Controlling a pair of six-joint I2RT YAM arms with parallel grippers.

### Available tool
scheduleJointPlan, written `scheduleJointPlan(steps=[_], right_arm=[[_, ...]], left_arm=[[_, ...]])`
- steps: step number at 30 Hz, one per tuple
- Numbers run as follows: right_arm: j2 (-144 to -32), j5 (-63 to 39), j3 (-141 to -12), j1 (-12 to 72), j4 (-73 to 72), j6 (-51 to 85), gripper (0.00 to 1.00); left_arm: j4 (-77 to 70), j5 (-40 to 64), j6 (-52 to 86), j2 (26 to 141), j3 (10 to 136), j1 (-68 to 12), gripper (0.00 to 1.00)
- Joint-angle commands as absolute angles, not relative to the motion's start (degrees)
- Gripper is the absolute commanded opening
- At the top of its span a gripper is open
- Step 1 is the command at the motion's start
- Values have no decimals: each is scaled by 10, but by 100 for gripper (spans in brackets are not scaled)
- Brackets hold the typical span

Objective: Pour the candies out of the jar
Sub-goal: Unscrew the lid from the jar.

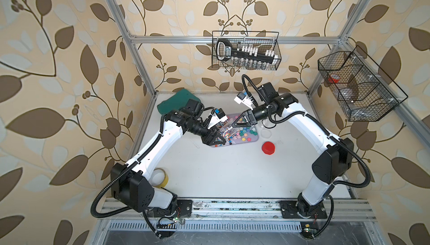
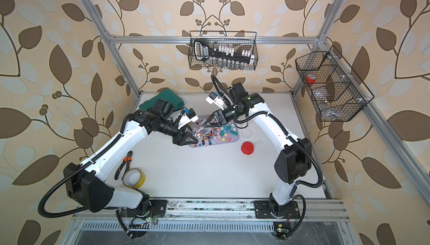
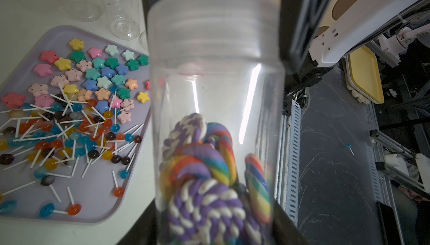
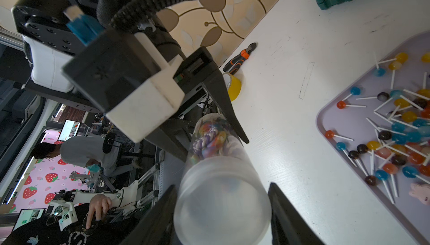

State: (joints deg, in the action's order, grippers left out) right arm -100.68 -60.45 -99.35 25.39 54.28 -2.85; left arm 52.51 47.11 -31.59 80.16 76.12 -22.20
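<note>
A clear jar (image 3: 216, 92) with a frosted lid (image 3: 214, 22) is held over the table beside the lilac tray (image 3: 93, 197). My left gripper (image 3: 214, 232) is shut on its lower body. Striped swirl lollipops (image 3: 204, 185) lie inside it. My right gripper (image 4: 222, 188) is open, its jaws on either side of the lid (image 4: 221, 209), one touching and one a little apart. Both top views show the jar (image 1: 226, 131) (image 2: 199, 131) between the left gripper (image 1: 214, 139) and the right gripper (image 1: 239, 122). Star-shaped candies (image 3: 93, 81) and ball lollipops (image 3: 69, 139) are spread over the tray.
A red lid (image 1: 268, 148) and a clear round piece (image 1: 266, 132) lie right of the tray. Empty clear jars (image 3: 121, 6) stand beyond it. A green case (image 1: 176, 103) sits at the back left. Yellow tape (image 2: 134, 177) and pliers (image 2: 123, 164) are at the front left.
</note>
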Motion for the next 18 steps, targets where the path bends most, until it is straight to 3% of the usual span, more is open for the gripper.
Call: scheduleJointPlan(steps=[1,18], right_arm=[[-1015,-619,-1004,255,552,-41,57],[-1011,-633,-1003,255,552,-46,41]], left_arm=[[522,491,-328,797,785,-227,29],[475,510,-308,788,767,-227,28]])
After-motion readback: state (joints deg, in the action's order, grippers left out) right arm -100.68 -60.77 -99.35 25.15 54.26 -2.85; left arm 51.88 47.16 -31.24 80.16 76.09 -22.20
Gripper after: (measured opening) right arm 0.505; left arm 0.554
